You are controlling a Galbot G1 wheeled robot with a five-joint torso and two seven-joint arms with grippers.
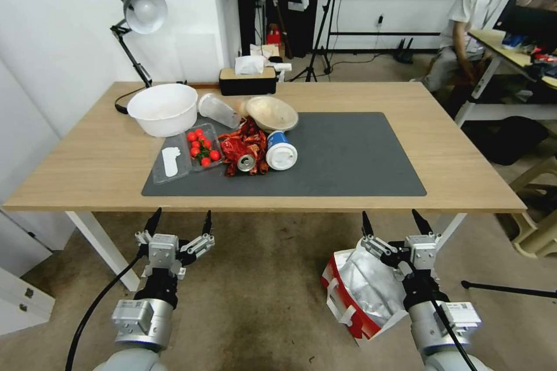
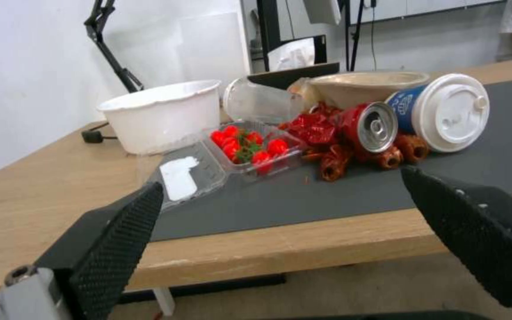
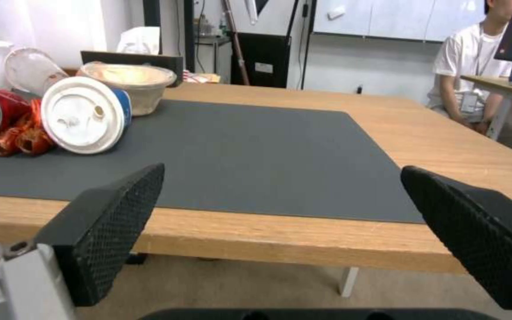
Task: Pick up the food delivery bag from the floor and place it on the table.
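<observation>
The food delivery bag (image 1: 361, 285) stands on the floor (image 1: 261, 284) in front of the table, at the lower right of the head view. It is red and white outside and its open top shows the silver foil lining. My right gripper (image 1: 390, 215) hovers open just above and beyond the bag, fingers pointing at the table edge, holding nothing. My left gripper (image 1: 181, 217) is open too, over bare floor to the left. The table (image 1: 87, 168) is light wood with a dark grey mat (image 1: 348, 156). Each wrist view looks across the tabletop between open fingers (image 2: 120, 240) (image 3: 114, 222).
On the mat's left half lie a clamshell of tomatoes (image 1: 202, 148), a heap of red crayfish (image 1: 243, 142), a can (image 1: 246, 163), a lidded cup (image 1: 281, 152) and a beige bowl (image 1: 271, 113). White table legs (image 1: 101, 246) flank the floor. A person sits at a desk, back right.
</observation>
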